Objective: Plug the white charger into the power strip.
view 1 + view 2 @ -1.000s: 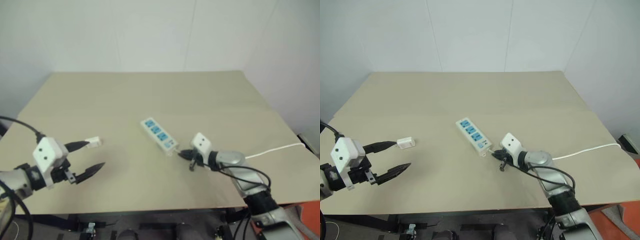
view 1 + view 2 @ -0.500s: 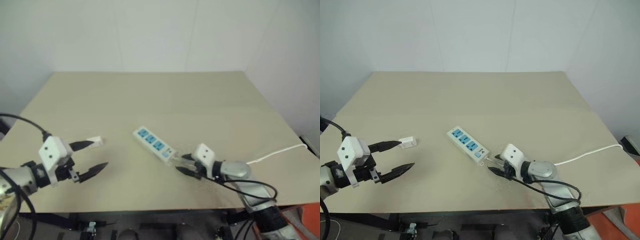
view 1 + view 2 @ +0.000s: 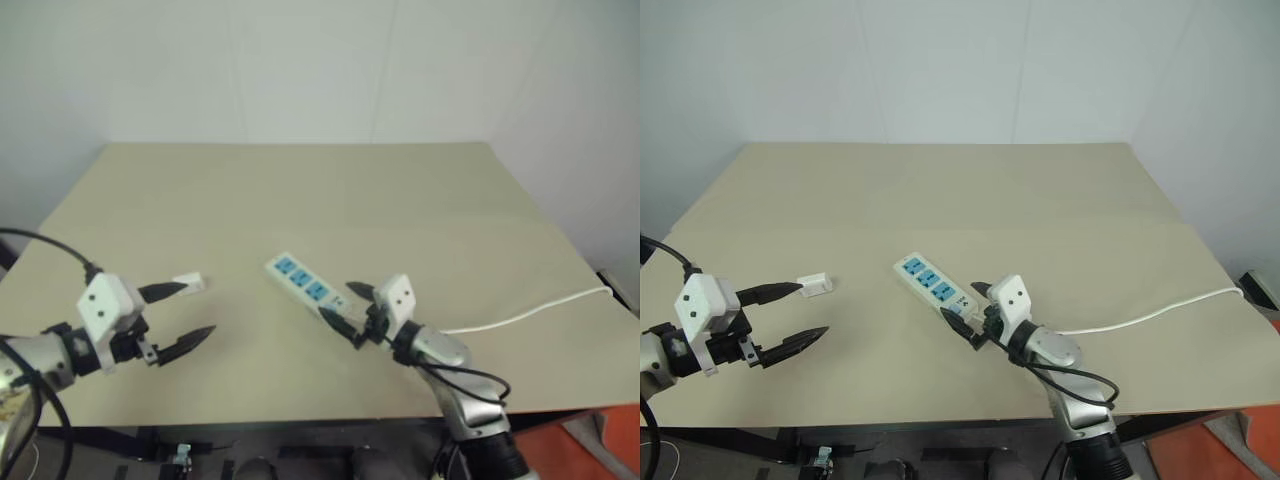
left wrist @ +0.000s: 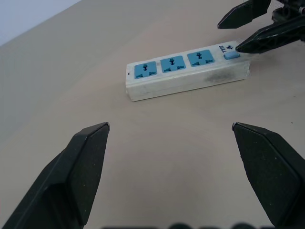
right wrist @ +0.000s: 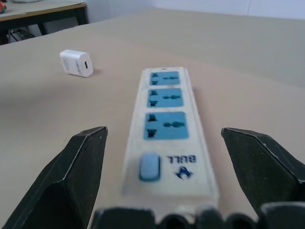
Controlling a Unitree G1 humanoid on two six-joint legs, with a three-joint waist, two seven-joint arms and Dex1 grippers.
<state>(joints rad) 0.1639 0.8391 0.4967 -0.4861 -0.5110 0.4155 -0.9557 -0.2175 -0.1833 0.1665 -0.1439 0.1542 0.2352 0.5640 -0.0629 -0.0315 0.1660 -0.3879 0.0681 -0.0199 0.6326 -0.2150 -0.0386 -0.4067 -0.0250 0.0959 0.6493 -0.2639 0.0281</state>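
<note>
That white charger (image 3: 813, 285) just past the wide-open, empty left gripper (image 3: 790, 318) looks light, stiff and slick, so I'd pinch its flat sides; the right gripper (image 3: 967, 312) is spread open too.

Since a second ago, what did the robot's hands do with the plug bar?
The right gripper dragged the power strip toward the robot's left, then let go; its fingers now stand open around the switch end. The left gripper is open as before, and the white charger lies where it was on the table.
</note>
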